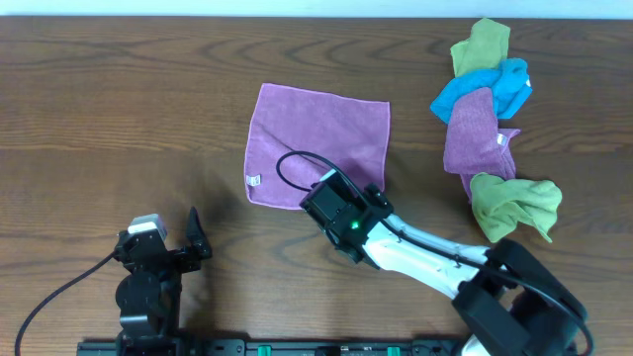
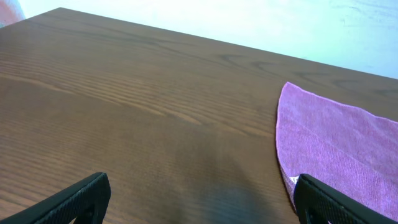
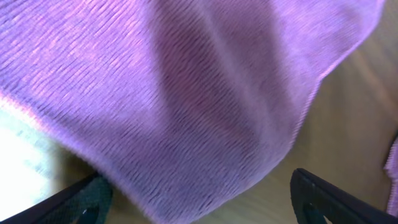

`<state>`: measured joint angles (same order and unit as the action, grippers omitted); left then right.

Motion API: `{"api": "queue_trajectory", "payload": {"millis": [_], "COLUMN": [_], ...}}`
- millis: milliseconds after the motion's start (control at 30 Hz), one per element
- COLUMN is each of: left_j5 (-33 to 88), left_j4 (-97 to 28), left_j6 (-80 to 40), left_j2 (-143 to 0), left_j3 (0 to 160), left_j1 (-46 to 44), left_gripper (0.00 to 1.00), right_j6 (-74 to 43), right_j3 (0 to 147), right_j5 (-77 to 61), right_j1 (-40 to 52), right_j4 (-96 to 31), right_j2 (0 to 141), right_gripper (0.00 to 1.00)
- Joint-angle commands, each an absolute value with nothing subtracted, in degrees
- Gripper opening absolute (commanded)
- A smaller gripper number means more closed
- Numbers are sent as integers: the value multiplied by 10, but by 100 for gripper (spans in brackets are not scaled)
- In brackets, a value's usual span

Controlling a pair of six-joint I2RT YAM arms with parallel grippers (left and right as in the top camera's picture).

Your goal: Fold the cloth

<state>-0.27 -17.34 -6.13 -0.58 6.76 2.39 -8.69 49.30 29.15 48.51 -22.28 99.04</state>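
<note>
Lilac cloth [image 1: 318, 138] lies flat on the worktop [image 1: 119, 89], no fold yet made; right end effector [image 3: 199, 199] released over its near edge, left end effector [image 2: 199, 202] likewise released.

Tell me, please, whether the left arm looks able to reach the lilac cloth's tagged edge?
Probably yes: the left gripper is open, only bare table lies between it and the cloth by its white tag, and the right gripper hovers further right.

Overhead: cloth [image 1: 316, 138] near edge hidden under right gripper [image 1: 326, 198], whose fingers cannot be seen there. Right wrist view: weave blurred, cloth cut off top and left. Its tag [image 1: 252, 181] too small to read.
</note>
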Motion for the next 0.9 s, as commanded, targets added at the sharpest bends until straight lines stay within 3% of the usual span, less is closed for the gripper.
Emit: {"api": "queue_trajectory", "payload": {"millis": [0,867], "left_j5": [-1,-1], "left_j4": [-177,-178], "left_j6": [-58,-58], "left_j2": [-3,-3], "left_j3": [54,54], "left_j1": [21,21], "left_gripper": [95,95], "right_j6": [-75,-107], "right_j3": [475,522], "right_j5": [317,485], "right_j1": [479,448], "right_j4": [-234,-326], "right_j2": [1043,1070], "right_gripper": [94,97]}}
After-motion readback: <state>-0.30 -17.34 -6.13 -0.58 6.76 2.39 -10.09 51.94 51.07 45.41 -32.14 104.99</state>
